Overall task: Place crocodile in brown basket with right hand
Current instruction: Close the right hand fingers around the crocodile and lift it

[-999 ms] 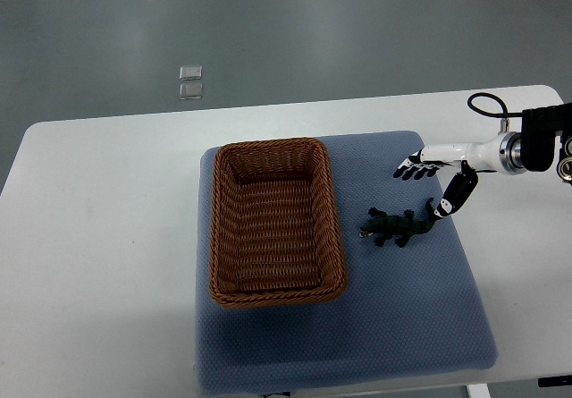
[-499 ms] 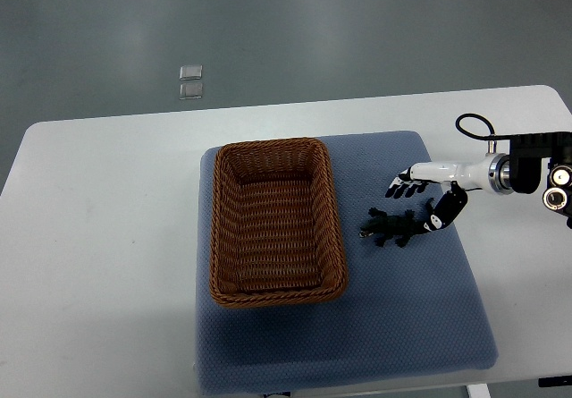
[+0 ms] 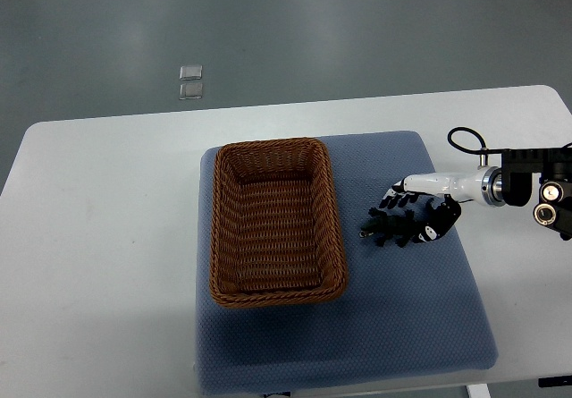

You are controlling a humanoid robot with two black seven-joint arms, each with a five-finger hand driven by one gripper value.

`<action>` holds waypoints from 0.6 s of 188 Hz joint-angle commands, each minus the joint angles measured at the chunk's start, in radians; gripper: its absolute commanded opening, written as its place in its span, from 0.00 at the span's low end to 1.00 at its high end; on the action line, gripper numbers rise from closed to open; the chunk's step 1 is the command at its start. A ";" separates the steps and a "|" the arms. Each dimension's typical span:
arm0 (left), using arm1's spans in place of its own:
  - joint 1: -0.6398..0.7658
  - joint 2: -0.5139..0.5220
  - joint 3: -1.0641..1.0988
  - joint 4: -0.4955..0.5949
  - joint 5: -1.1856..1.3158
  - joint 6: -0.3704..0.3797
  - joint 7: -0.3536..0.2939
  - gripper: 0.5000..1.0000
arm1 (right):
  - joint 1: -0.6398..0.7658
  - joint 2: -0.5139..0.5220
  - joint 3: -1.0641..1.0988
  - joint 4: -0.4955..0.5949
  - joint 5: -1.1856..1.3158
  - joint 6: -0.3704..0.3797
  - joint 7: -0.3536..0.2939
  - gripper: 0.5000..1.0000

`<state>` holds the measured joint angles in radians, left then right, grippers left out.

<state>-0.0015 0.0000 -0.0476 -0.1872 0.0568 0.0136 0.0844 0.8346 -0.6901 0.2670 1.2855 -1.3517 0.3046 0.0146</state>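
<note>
A small dark green toy crocodile (image 3: 386,229) lies on the blue mat (image 3: 357,326), just right of the brown wicker basket (image 3: 217,237), its head toward the basket. My right hand (image 3: 413,214) reaches in from the right edge and sits low over the crocodile's back and tail. Its dark fingers (image 3: 391,201) are spread along the far side of the toy, and the thumb (image 3: 439,224) rests by the tail. The fingers have not clamped on it and the toy still rests on the mat. The basket is empty. My left arm does not show.
The blue mat lies on a white table (image 3: 98,237). A black cable loops above my right wrist (image 3: 465,135). Two small clear squares (image 3: 190,81) lie on the grey floor beyond the table.
My right hand has moved left and down, from above and right of the crocodile to straddling its rear half. The crocodile and the basket have stayed put.
</note>
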 commanded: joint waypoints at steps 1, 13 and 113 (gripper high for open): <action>0.000 0.000 0.000 0.000 0.000 0.000 0.000 1.00 | -0.002 0.003 -0.002 -0.005 -0.001 -0.004 0.005 0.61; 0.001 0.000 -0.002 0.000 0.000 0.000 0.000 1.00 | -0.002 0.004 -0.003 -0.005 -0.003 -0.012 0.005 0.56; 0.001 0.000 -0.002 0.000 0.000 0.000 0.000 1.00 | -0.012 0.012 -0.037 -0.043 -0.047 -0.032 0.059 0.39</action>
<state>-0.0010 0.0000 -0.0492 -0.1872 0.0568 0.0139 0.0844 0.8224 -0.6780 0.2313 1.2443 -1.3986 0.2733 0.0713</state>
